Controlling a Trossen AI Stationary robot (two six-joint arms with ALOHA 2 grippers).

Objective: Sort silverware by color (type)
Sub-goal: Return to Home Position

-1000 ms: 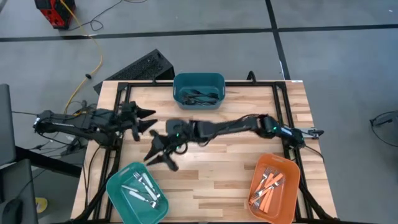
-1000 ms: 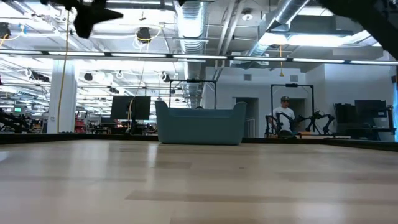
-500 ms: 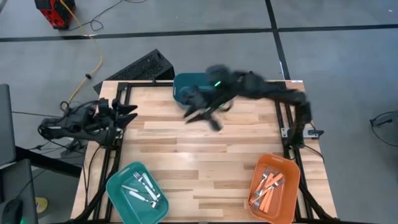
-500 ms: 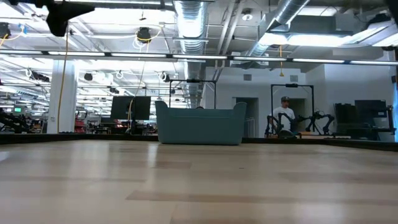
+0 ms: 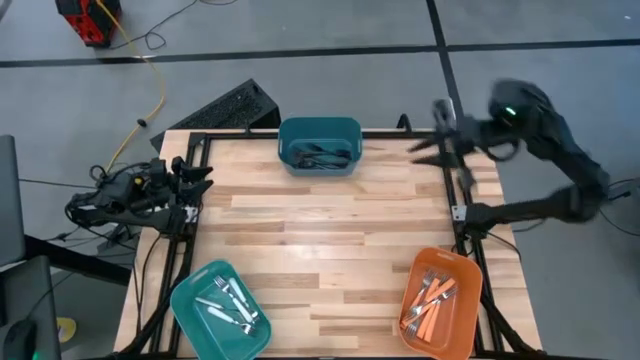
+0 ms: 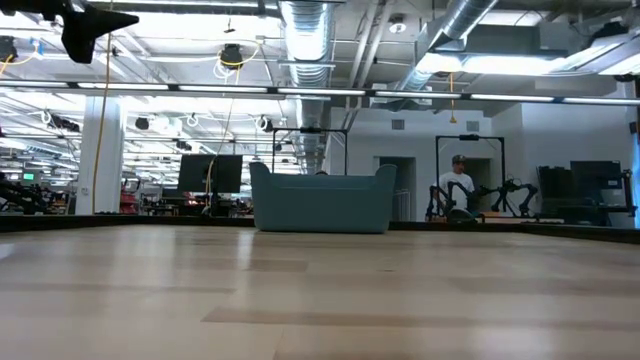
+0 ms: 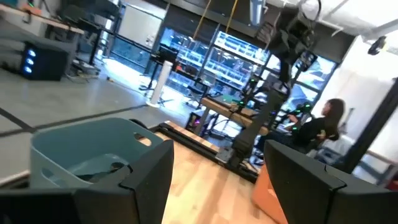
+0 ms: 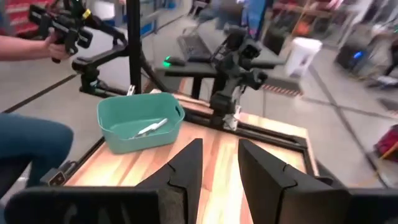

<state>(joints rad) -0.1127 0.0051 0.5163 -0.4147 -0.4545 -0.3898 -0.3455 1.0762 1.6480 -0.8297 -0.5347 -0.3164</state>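
The silverware lies sorted in three bins. Dark pieces are in the dark teal bin [image 5: 320, 145] at the far middle. Silver-white forks are in the light teal bin [image 5: 220, 310] at the near left. Orange-handled forks are in the orange bin [image 5: 440, 300] at the near right. My left gripper [image 5: 197, 180] hangs open over the table's left edge, pointing level, with nothing between its fingers [image 7: 214, 180]. My right gripper [image 5: 445, 150] is raised high over the far right corner, open and empty [image 8: 221, 168].
Black frame rails [image 5: 455, 200] run along the table's left and right sides. A black keyboard-like panel [image 5: 225, 108] lies behind the far left corner. A person [image 7: 317, 127] sits beyond the table, and another person's hand [image 8: 56, 37] holds a device at the side.
My right gripper has swung from well above the table's left middle, past the dark teal bin, up and out to the far right corner, rolling as it went. My left gripper has drawn back toward the table's left edge.
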